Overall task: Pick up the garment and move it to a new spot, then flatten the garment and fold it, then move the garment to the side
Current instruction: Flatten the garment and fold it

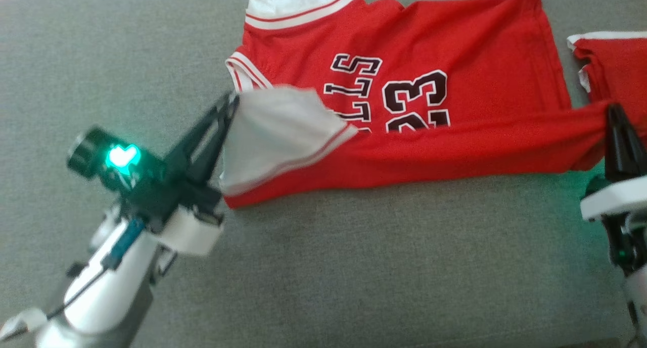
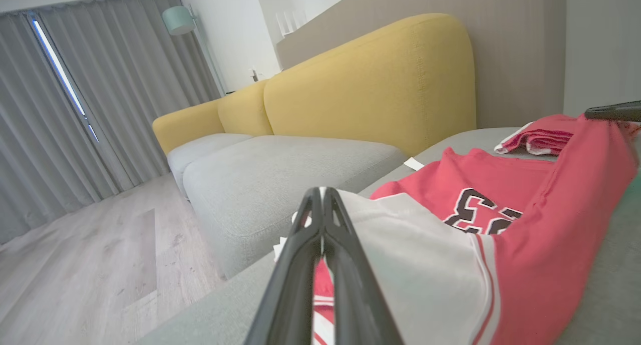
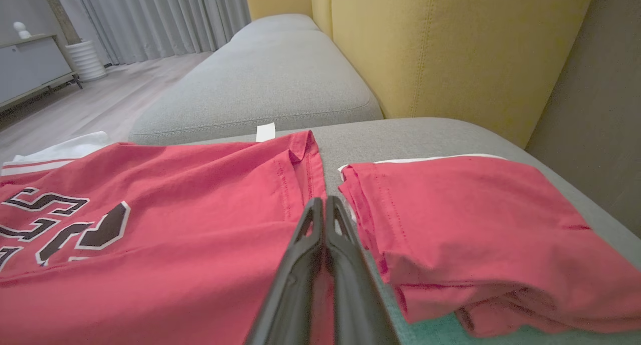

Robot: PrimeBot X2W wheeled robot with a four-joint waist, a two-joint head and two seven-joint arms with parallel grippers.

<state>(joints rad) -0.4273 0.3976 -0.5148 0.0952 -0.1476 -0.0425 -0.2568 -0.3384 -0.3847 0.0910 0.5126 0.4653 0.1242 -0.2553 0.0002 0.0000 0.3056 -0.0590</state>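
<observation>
The left pincer [image 2: 320,191] is pressed shut. Its two dark fingers meet on the white-lined corner of a red basketball jersey [image 1: 455,50] and hold it raised off the grey sofa seat [image 1: 354,277]. The right pincer [image 1: 614,109] is clamped on the jersey's hem end. The near edge of the cloth runs as a taut strip between the two, turned over the front. That strip hides the lower part of the number 23 and the start of the lettering, of which "LLS" reads. The collar end is at the left in the head view. The rest of the jersey lies flat on the seat. Just beside its hem, across a narrow gap of grey, sits a folded red garment [image 3: 475,220]. The left forearm rises from the lower left, fingers angled up and to the right. The right arm is mostly cut off by the right edge, its fingers pointing straight up the view. A yellow backrest [image 3: 450,49] stands behind.
</observation>
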